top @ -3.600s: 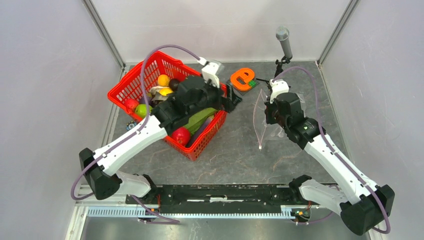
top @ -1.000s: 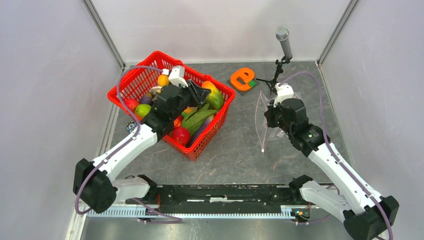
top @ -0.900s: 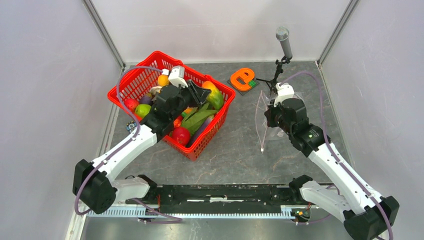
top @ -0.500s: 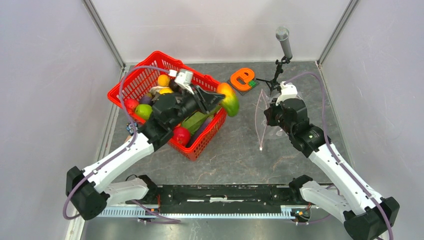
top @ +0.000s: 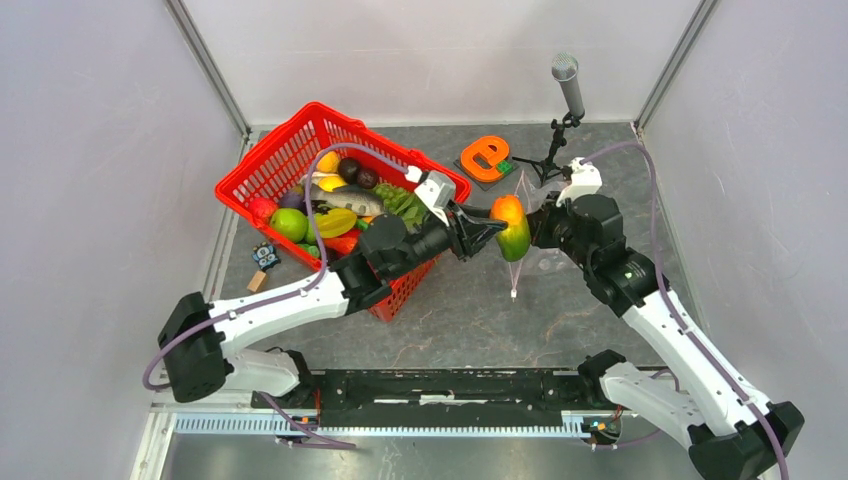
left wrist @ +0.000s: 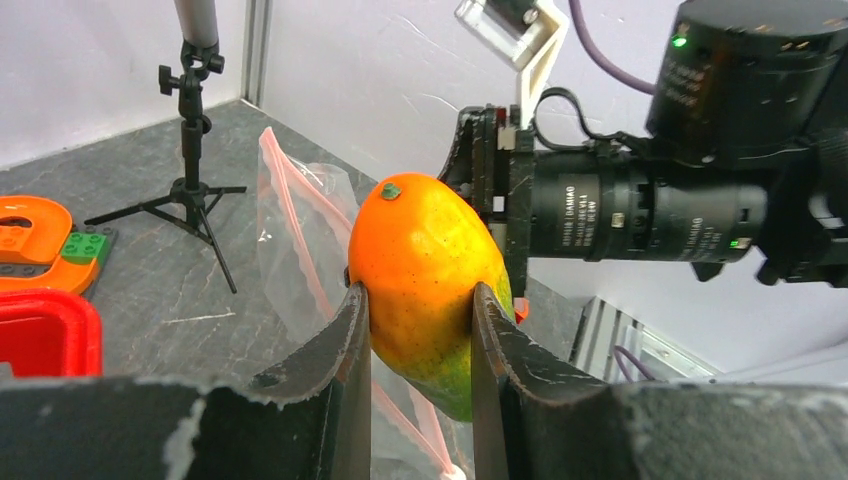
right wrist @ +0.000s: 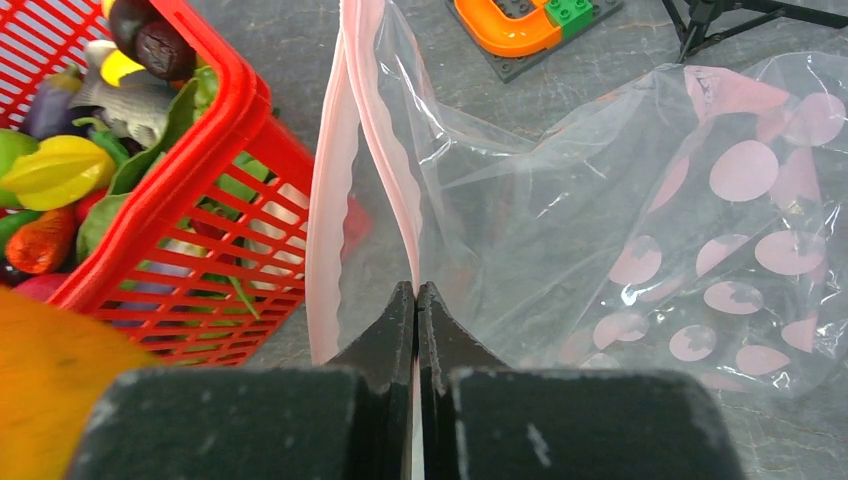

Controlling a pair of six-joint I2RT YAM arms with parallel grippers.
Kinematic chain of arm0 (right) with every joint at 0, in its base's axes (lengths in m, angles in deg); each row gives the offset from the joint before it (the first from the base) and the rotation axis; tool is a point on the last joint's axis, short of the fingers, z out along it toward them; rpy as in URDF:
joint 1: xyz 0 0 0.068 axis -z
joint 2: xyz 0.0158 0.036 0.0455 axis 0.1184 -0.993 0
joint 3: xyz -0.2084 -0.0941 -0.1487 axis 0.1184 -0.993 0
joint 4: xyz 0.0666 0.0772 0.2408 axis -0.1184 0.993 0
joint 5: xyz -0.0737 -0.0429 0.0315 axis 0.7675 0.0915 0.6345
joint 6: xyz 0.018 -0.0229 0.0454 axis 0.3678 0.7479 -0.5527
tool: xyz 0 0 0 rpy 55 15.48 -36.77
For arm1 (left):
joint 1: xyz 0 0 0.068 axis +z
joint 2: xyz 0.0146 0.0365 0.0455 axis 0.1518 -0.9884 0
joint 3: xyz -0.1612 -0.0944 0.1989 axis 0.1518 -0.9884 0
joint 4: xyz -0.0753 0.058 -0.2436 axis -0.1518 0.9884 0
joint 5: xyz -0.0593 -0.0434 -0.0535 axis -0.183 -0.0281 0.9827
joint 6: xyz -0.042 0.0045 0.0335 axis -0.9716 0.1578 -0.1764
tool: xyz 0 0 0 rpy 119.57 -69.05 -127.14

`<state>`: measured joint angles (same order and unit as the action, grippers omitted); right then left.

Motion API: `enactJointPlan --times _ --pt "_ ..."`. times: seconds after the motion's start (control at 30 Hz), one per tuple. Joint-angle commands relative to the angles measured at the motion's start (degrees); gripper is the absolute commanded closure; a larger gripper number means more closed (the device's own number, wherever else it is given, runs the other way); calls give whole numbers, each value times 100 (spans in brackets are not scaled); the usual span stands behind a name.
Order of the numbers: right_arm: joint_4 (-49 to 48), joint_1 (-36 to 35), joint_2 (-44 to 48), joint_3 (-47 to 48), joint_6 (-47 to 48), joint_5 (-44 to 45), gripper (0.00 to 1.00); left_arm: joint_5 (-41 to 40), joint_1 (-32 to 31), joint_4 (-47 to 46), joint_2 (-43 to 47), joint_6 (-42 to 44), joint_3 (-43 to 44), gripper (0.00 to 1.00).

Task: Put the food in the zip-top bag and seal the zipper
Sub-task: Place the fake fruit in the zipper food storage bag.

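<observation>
An orange and green toy mango, one piece of the food, is held in my left gripper, whose fingers are shut on its sides. It hangs just left of the mouth of the clear zip-top bag. My right gripper is shut on one lip of the pinkish zipper; the other lip hangs apart, so the mouth gapes. More food lies in the red basket.
The red mesh basket stands at the left. An orange letter block lies on a dark plate at the back. A microphone on a small tripod stands behind the bag. Walls close in on both sides.
My left arm has lifted the mango out of the basket and carried it right, up to the bag's mouth. The right gripper has stayed shut on the zipper lip, shifting only slightly.
</observation>
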<state>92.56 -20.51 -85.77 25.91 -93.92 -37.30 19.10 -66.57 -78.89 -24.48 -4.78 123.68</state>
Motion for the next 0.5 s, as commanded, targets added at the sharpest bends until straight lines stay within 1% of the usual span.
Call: enactJointPlan --times 0.0,0.2,0.33,0.47 --pt "-71 16 259 267 -255 -127 100 -741 -237 -962 -307 630 -4 93" --pt "114 15 398 394 -284 -150 100 -1810 -432 -1157 -580 1148 -54 95" --pt "173 17 468 442 -311 -228 100 -2334 -505 -1366 -743 1357 -28 94" --pt "197 15 556 378 -379 -263 100 -2898 -667 -1353 -902 1701 118 94"
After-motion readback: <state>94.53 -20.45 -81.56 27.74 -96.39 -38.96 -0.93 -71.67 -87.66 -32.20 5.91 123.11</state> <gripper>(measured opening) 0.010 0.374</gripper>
